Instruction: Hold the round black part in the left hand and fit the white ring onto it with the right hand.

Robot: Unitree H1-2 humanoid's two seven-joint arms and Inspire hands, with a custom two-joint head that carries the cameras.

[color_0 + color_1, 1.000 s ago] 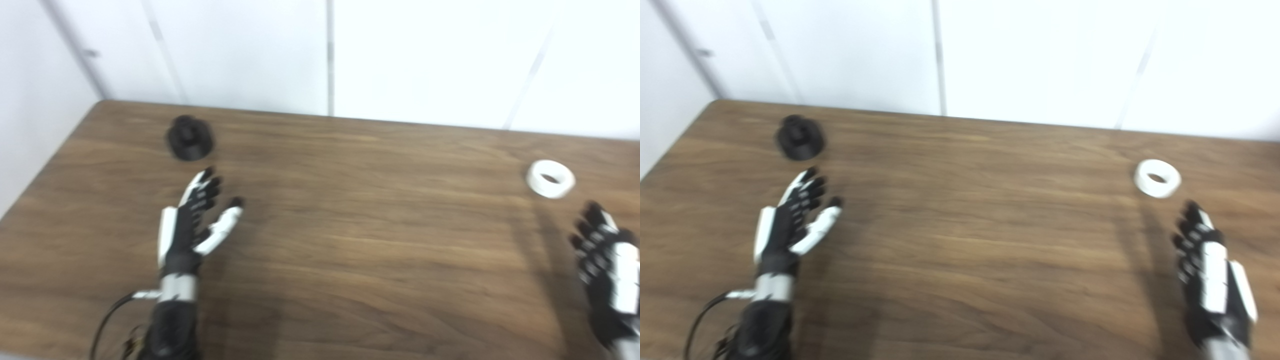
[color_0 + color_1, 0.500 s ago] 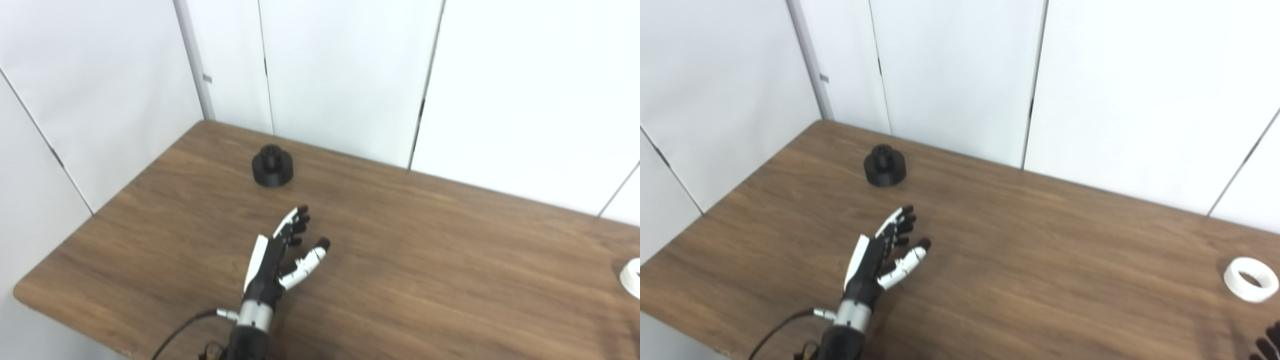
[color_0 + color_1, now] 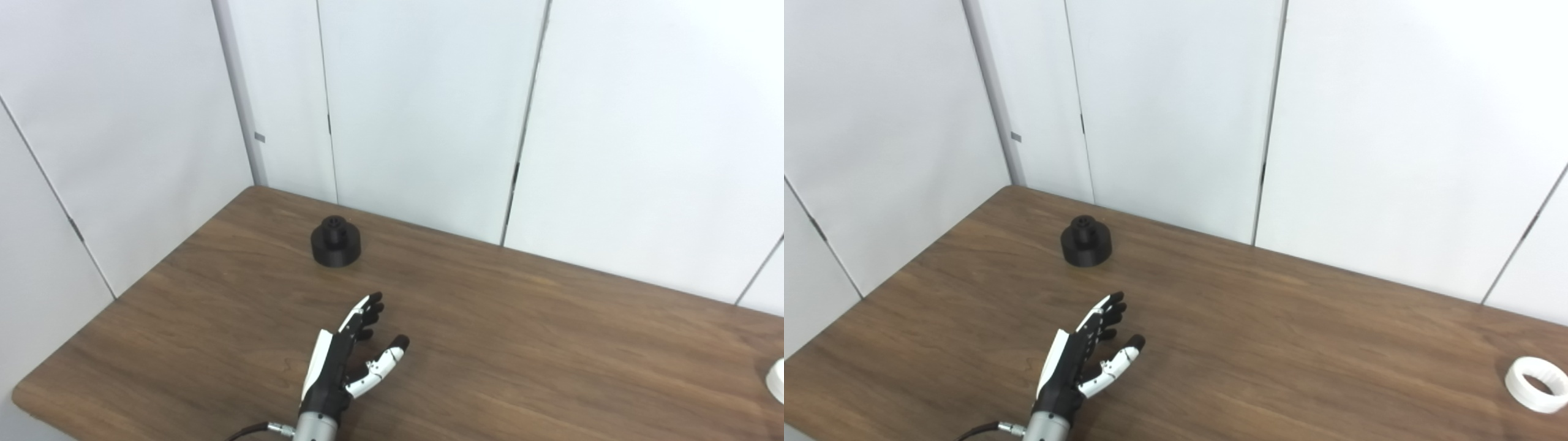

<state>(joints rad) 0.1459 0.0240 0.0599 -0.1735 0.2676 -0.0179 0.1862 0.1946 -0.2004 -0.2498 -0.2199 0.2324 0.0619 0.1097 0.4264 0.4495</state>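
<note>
The round black part [image 3: 335,241] stands on the wooden table [image 3: 551,343] near its far left corner, with a small knob on top. My left hand [image 3: 352,355] is open and empty above the table, fingers stretched toward the black part but well short of it. The white ring [image 3: 1537,384] lies flat at the table's right side; in the left eye view only its edge [image 3: 777,380] shows. My right hand is out of the picture in both views.
White wall panels [image 3: 422,110] stand close behind and to the left of the table. The table's left edge [image 3: 122,306] runs diagonally toward the near left corner. A cable [image 3: 980,432] trails from my left wrist.
The camera has swung left and tilted up, so the whole picture shifted and my right hand left the view. My left hand stays open, about as far from the black part.
</note>
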